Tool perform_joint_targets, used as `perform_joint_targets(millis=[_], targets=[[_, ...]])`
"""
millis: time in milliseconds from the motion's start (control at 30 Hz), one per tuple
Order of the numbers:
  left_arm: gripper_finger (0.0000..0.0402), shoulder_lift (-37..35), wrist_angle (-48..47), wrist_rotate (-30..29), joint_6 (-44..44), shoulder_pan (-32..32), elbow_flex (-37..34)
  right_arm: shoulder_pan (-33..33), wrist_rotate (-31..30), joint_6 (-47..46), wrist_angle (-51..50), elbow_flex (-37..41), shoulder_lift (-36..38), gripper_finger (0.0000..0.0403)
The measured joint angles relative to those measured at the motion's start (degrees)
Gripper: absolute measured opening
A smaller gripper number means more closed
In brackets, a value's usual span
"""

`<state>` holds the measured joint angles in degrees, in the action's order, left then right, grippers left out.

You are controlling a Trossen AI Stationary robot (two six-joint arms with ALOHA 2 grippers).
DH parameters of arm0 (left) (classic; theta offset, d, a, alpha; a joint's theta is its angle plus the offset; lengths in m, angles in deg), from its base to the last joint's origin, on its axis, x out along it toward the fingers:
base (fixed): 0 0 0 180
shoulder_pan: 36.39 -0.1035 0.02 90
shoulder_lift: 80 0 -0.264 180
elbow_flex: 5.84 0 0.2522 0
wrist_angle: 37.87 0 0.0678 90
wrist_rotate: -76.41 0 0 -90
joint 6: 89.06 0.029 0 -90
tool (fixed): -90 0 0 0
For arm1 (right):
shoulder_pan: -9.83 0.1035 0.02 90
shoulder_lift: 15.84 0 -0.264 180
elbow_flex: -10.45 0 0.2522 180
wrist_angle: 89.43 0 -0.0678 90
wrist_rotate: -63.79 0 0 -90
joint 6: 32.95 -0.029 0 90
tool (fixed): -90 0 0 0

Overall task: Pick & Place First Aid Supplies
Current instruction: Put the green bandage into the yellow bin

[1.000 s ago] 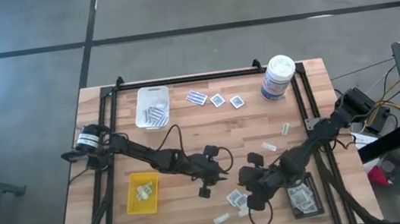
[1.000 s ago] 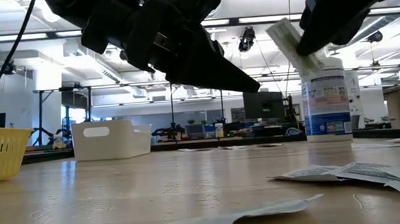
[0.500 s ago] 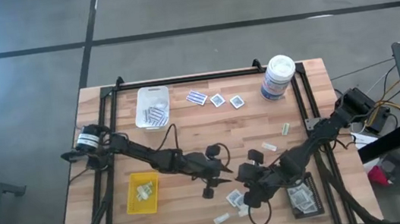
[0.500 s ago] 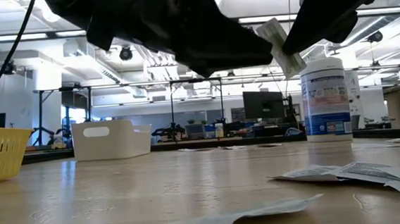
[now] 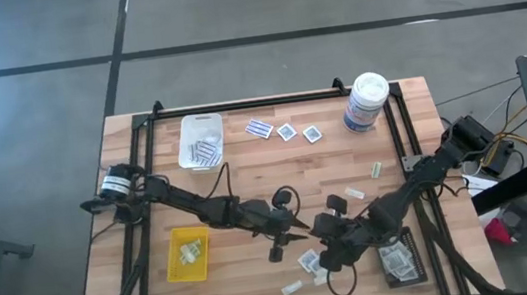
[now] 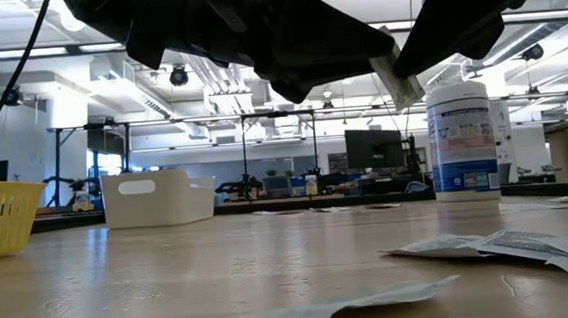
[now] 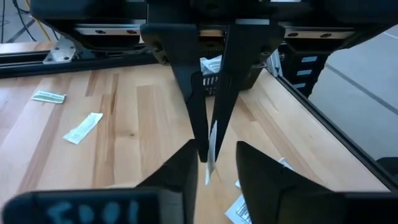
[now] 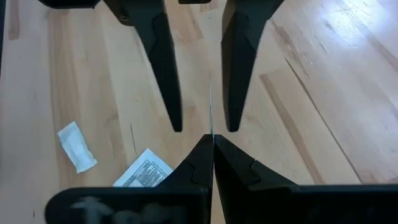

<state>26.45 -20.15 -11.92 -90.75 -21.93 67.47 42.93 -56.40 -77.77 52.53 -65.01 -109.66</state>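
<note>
Right hand [image 8: 212, 144] pinching packet [image 7: 212, 144], between left hand [image 7: 214, 163] fingers

Mid-table, toward the front, the left gripper [image 5: 300, 234] and right gripper [image 5: 317, 232] meet tip to tip above the wood, a thin packet [image 6: 395, 74] between them. Loose packets [image 5: 309, 261] lie just in front. The canister [image 5: 366, 102] stands at the back right, a tray [image 5: 199, 141] back left, another tray [image 5: 187, 254] front left.

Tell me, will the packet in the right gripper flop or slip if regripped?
Probably fairly stiff: the packet juts straight from the right gripper without sagging. Likely light, and perhaps slippery, since it looks thin and flat edge-on.
</note>
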Motion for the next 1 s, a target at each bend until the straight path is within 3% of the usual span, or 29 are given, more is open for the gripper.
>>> perform_joint_targets(millis=[300, 700, 1000], targets=[[0.0006, 0.0, 0.0, 0.3, -0.1, 0.0, 0.0, 0.0, 0.0, 0.0, 0.1, 0.0, 0.0, 0.0008], [0.0001, 0.0, -0.5, 0.8, -0.9, 0.0, 0.0, 0.0, 0.2, -0.2, 0.3, 0.0, 0.0, 0.0011], [0.0, 0.0, -1.6, 1.0, -0.9, -0.1, 0.0, -0.3, 0.2, -1.5, 0.4, 0.1, 0.0, 0.0071]])
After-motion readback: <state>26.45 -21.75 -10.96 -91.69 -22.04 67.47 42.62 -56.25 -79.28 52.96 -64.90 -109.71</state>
